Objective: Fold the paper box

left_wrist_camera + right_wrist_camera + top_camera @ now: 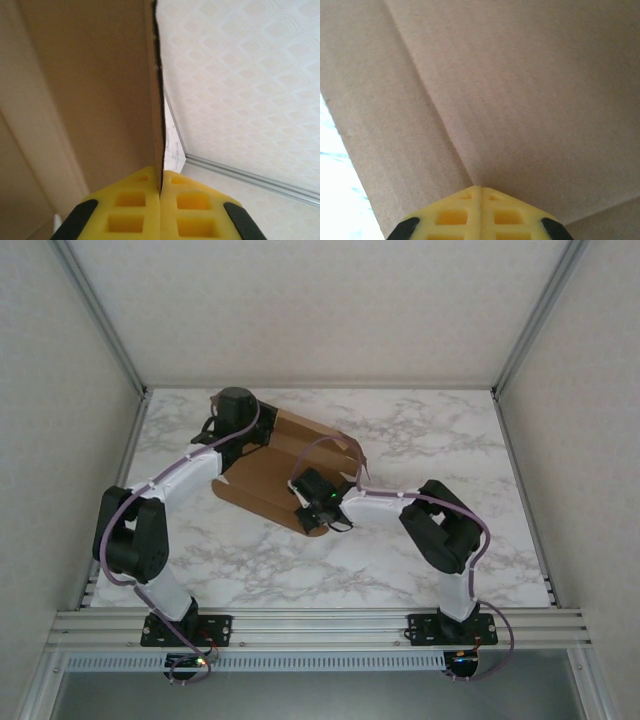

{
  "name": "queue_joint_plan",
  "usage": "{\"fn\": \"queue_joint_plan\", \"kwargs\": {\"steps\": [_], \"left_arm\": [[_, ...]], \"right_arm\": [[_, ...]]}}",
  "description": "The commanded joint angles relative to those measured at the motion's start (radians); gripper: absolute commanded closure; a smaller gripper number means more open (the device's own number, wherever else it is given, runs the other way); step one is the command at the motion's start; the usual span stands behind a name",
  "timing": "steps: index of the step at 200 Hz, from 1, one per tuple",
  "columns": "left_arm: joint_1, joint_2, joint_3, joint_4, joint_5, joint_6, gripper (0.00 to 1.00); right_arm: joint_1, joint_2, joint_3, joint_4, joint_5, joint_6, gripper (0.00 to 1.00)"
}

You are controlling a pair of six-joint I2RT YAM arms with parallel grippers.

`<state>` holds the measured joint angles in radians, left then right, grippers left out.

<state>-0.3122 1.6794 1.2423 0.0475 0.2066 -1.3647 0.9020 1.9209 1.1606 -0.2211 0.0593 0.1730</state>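
The paper box is laid on the marbled surface, left of centre, between both arms. The left end effector is clenched on a thin cardboard panel edge. The right end effector is clenched, its tips set against a creased panel.

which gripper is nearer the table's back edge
Left. The left gripper pinches the far end of the paper box, by the table edge; the right gripper sits at its near side.
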Motion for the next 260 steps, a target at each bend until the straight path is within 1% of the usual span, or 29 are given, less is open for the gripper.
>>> {"fn": "queue_joint_plan", "kwargs": {"steps": [1,15,43,66,81,91,96,149,175,187,204,217,223,231,235,241,252,260], "left_arm": [[-0.014,-0.048,-0.018,-0.047,-0.099,0.042,1.00],[-0.028,-0.044,-0.025,-0.050,-0.131,0.058,1.00],[-0.057,-0.005,-0.038,-0.052,-0.141,0.059,1.00],[-0.083,0.022,-0.041,-0.080,-0.198,0.079,1.00],[-0.085,0.031,-0.066,-0.060,-0.206,0.069,1.00],[-0.085,0.038,-0.077,-0.050,-0.219,0.064,1.00],[-0.085,0.044,-0.079,-0.048,-0.226,0.064,1.00],[-0.085,0.105,-0.070,0.006,-0.261,0.031,1.00],[-0.084,0.110,-0.019,-0.034,-0.301,0.023,1.00],[-0.083,0.102,0.003,-0.053,-0.323,0.014,1.00],[-0.083,0.091,0.038,-0.101,-0.357,-0.018,1.00],[-0.084,0.087,0.062,-0.135,-0.374,-0.047,1.00],[-0.083,0.085,0.070,-0.151,-0.382,-0.066,1.00],[-0.084,0.085,0.076,-0.163,-0.387,-0.095,1.00],[-0.084,0.085,0.079,-0.168,-0.388,-0.110,1.00],[-0.083,0.085,0.084,-0.179,-0.391,-0.137,1.00],[-0.084,0.087,0.098,-0.201,-0.397,-0.196,1.00],[-0.085,0.088,0.113,-0.219,-0.399,-0.234,1.00]], "right_arm": [[-0.055,-0.042,-0.080,-0.082,0.019,-0.023,1.00],[-0.077,-0.066,-0.104,-0.074,-0.007,-0.044,1.00],[-0.098,-0.094,-0.122,-0.067,-0.009,-0.061,1.00],[-0.125,-0.118,-0.147,-0.041,-0.010,-0.046,1.00],[-0.151,-0.137,-0.167,-0.025,-0.026,-0.034,1.00],[-0.150,-0.145,-0.170,-0.023,-0.041,-0.032,1.00],[-0.178,-0.146,-0.169,-0.022,-0.047,-0.033,1.00],[-0.221,-0.173,-0.149,-0.021,-0.103,-0.024,1.00],[-0.242,-0.236,-0.145,-0.021,-0.160,-0.007,1.00],[-0.243,-0.280,-0.157,-0.001,-0.194,-0.004,0.96],[-0.243,-0.343,-0.185,0.054,-0.235,0.015,0.92],[-0.244,-0.383,-0.211,0.102,-0.221,0.045,0.91],[-0.243,-0.400,-0.231,0.143,-0.209,0.069,0.88],[-0.241,-0.421,-0.266,0.215,-0.198,0.104,0.81],[-0.241,-0.433,-0.288,0.255,-0.192,0.122,0.80],[-0.239,-0.453,-0.321,0.314,-0.171,0.146,0.79],[-0.238,-0.500,-0.404,0.473,-0.122,0.200,0.79],[-0.238,-0.538,-0.468,0.583,-0.085,0.230,0.81]]}}
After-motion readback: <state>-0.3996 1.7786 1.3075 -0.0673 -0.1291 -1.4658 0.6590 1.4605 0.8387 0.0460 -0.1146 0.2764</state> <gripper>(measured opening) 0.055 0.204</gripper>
